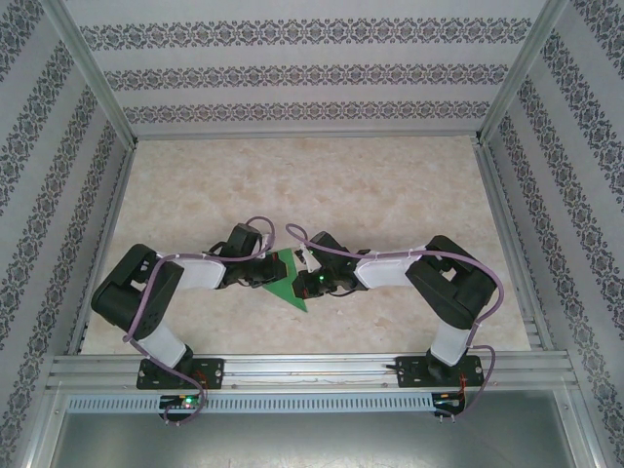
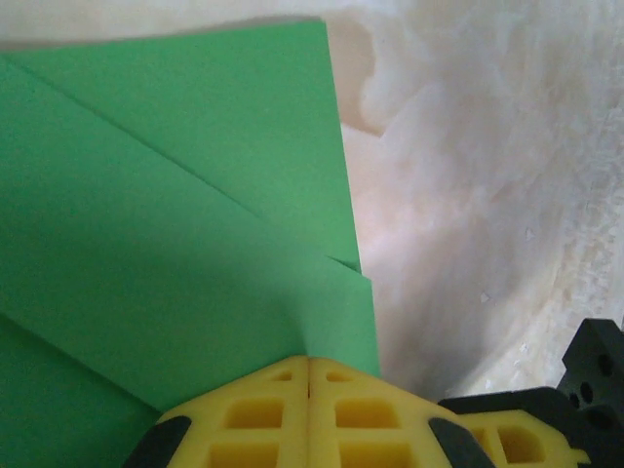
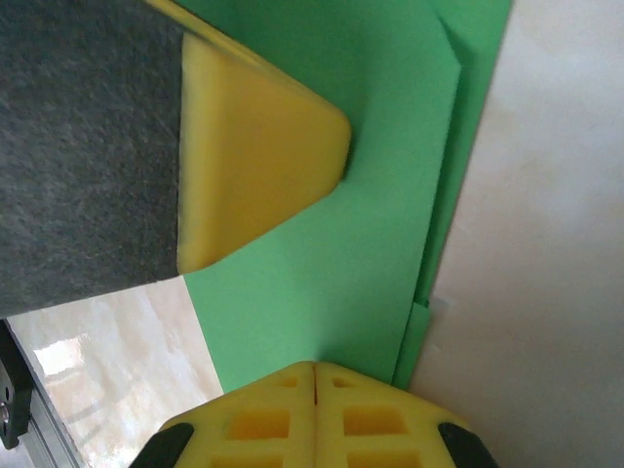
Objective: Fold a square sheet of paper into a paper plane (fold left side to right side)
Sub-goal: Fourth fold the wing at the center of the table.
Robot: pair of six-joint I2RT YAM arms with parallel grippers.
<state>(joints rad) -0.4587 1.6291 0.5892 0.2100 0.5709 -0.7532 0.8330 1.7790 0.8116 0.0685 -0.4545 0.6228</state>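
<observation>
The green paper (image 1: 291,283) lies folded on the table between the two arms, a pointed shape with its tip toward the near edge. In the left wrist view the paper (image 2: 175,224) shows diagonal creases and stacked layers along its right edge. My left gripper (image 2: 309,363) is shut, its yellow fingertips resting on the paper's surface. My right gripper (image 3: 315,369) is also shut and presses its tips on the paper (image 3: 331,273) near the layered edge. The left gripper's fingers (image 3: 253,146) touch the same sheet just ahead. From above, the left gripper (image 1: 270,269) and right gripper (image 1: 306,274) meet over the paper.
The marble-patterned tabletop (image 1: 390,185) stretches beyond the paper. Patterned walls (image 1: 302,73) enclose three sides. An aluminium rail (image 1: 312,370) carrying both arm bases runs along the near edge.
</observation>
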